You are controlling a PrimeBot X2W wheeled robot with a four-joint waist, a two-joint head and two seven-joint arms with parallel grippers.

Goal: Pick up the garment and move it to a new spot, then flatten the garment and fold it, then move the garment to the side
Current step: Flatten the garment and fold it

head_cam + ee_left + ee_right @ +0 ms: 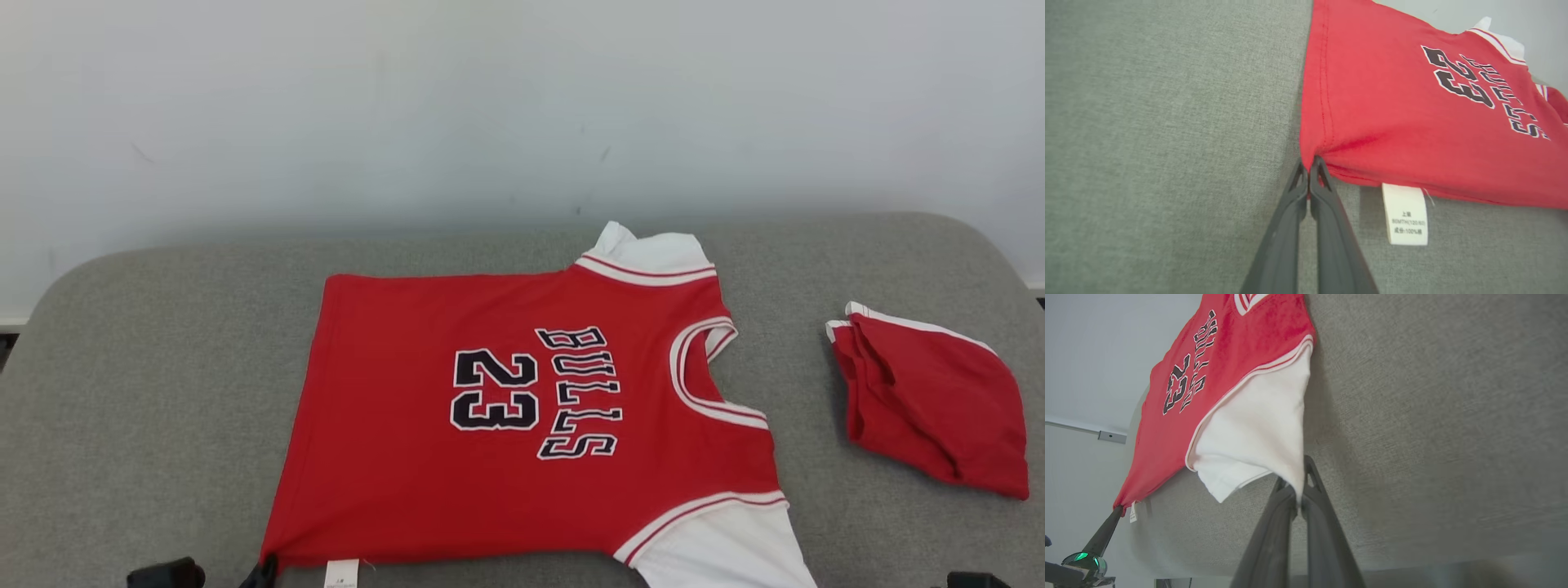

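One red jersey [522,408] lies spread flat in the middle of a grey padded cushion [163,367], front up. It is printed with "BULLS" and "23", with its neck towards the robot's right and its hem towards the left. It has two white sleeves: the far sleeve [653,245] points at the wall [490,106], and the near sleeve [1257,428] reaches the cushion's near edge. One white label [1405,214] sticks out from under the near side seam, close to the hem corner.

The left gripper [1309,165] has its two fingers pressed together on that near hem corner, pinching the red fabric. The right gripper [1298,490] is likewise closed, nipping the edge of the near sleeve.

One smaller red cloth [931,400] with white trim lies folded on the cushion to the right, apart from the jersey.
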